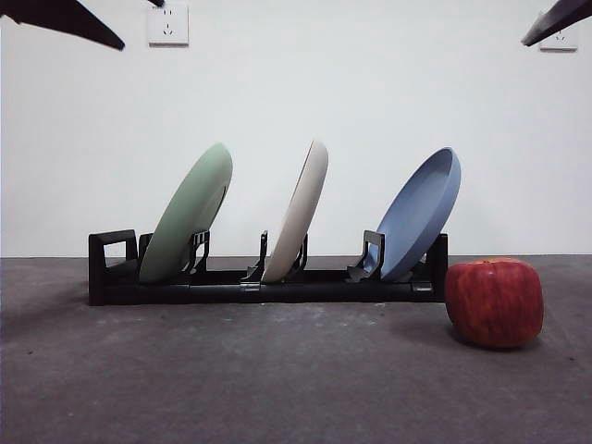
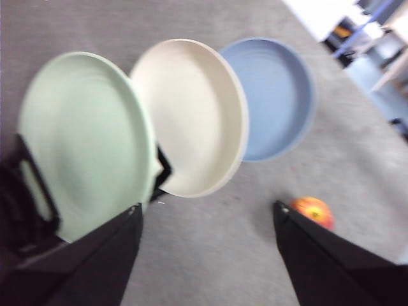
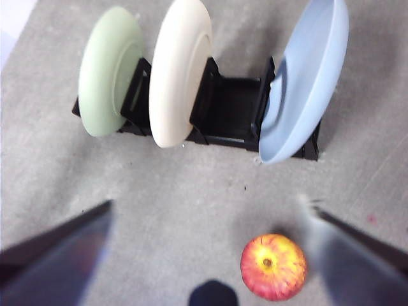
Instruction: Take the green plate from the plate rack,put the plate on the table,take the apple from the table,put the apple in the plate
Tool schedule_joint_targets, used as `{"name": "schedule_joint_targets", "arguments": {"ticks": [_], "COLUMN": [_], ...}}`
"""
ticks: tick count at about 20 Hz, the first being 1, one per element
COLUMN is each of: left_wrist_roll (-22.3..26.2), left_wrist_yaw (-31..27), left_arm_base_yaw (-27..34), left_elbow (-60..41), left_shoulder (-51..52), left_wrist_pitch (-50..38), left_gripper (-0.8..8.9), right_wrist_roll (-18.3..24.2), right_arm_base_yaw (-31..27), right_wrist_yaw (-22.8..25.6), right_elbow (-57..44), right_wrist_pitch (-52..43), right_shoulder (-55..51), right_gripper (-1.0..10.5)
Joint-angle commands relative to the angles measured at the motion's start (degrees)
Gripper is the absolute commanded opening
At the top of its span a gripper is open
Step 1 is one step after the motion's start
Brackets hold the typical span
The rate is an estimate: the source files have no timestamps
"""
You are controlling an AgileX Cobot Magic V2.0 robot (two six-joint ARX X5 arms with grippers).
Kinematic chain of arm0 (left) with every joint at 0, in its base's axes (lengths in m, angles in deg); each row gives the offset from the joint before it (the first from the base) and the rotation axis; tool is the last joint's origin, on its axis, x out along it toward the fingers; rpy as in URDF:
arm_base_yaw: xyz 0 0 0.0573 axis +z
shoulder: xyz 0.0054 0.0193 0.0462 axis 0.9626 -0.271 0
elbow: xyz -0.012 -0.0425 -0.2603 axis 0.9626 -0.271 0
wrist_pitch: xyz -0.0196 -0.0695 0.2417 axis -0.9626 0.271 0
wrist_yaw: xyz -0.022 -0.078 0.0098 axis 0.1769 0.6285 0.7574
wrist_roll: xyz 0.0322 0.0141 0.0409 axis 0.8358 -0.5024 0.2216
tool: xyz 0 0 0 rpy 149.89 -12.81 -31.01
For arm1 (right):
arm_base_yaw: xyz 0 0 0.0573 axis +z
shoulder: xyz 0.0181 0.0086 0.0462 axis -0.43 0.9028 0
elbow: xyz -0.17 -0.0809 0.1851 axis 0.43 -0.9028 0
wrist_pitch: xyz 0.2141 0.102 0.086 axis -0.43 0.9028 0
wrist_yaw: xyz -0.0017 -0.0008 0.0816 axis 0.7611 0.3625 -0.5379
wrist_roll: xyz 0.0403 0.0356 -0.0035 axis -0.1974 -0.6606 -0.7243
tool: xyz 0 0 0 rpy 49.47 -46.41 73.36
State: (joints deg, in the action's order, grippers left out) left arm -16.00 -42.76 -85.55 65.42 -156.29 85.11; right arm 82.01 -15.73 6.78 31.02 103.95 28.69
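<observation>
The green plate (image 1: 190, 211) leans in the left slot of the black plate rack (image 1: 259, 285); it also shows in the left wrist view (image 2: 86, 140) and the right wrist view (image 3: 109, 70). The red apple (image 1: 495, 302) sits on the dark grey table (image 1: 277, 379) in front of the rack's right end. My left gripper (image 2: 207, 220) is open and empty, high above the table. My right gripper (image 3: 207, 213) is open and empty, high above the apple (image 3: 274, 266).
A cream-white plate (image 1: 298, 211) stands in the rack's middle slot and a blue plate (image 1: 421, 215) in the right slot. Black arm tips show at the top left corner (image 1: 69, 20) and top right corner (image 1: 555, 20) of the front view. A white wall stands behind the table.
</observation>
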Motion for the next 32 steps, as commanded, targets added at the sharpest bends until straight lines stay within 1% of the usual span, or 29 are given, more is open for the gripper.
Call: {"name": "schedule_joint_targets", "arguments": {"ticks": [1,4,6,8,10,15,18,22,23,24,25,26,27,28,32], "left_wrist_roll": [0.9,2.2,3.4,4.3,4.4,4.8,4.8,4.8,4.8,4.8,4.8,4.8,4.8,4.8,4.8], "left_wrist_yaw": [-3.6,-7.9,-12.5,-15.9,-17.6,-22.4,-22.9,-22.9,-22.9,-22.9,-22.9,-22.9,-22.9,-22.9,-22.9], "left_arm_base_yaw": [-2.0,-4.5,-6.3,-7.5,-8.3,-9.2,-9.2,-9.2,-9.2,-9.2,-9.2,-9.2,-9.2,-9.2,-9.2], "left_elbow": [5.4,16.6,24.4,30.3,33.9,34.6,34.6,34.6,34.6,34.6,34.6,34.6,34.6,34.6,34.6], "left_shoulder": [-4.7,-13.3,-19.3,-24.5,-28.5,-34.2,-36.7,-37.8,-37.8,-37.8,-37.8,-37.8,-37.8,-37.8,-37.8], "left_wrist_pitch": [1.8,6.8,10.1,13.1,14.8,15.5,15.4,14.5,14.0,13.9,14.1,14.4,14.5,14.4,15.0], "left_gripper": [3.46,3.46,3.46,3.46,3.46,3.46,3.46,3.45,3.33,2.73,1.71,0.23,-0.03,-0.09,-0.09], "right_wrist_roll": [0.2,0.2,0.2,0.2,0.2,0.2,0.3,0.3,0.4,0.4,0.4,0.3,0.3,0.3,0.3], "right_arm_base_yaw": [0.2,1.7,2.2,3.1,3.1,3.1,3.1,3.1,3.1,3.1,3.1,3.1,3.1,3.1,3.1], "right_wrist_yaw": [0.1,0.6,1.1,1.6,2.0,2.1,4.0,4.1,4.1,4.1,4.1,4.1,4.1,4.1,4.1], "right_elbow": [0.4,0.4,0.4,0.4,0.4,0.4,0.4,0.4,0.4,0.4,0.4,0.4,0.4,0.4,0.4], "right_wrist_pitch": [0.2,0.9,1.6,1.8,1.8,2.5,3.0,3.0,3.0,3.0,3.0,3.0,3.0,3.0,3.0], "right_shoulder": [0.2,0.2,0.2,0.2,0.2,0.2,0.2,0.2,0.2,0.2,0.2,0.2,0.2,0.2,0.2], "right_gripper": [5.6,5.6,5.6,5.6,5.6,5.6,5.6,5.6,5.6,5.6,5.6,5.6,5.6,5.6,5.6]}}
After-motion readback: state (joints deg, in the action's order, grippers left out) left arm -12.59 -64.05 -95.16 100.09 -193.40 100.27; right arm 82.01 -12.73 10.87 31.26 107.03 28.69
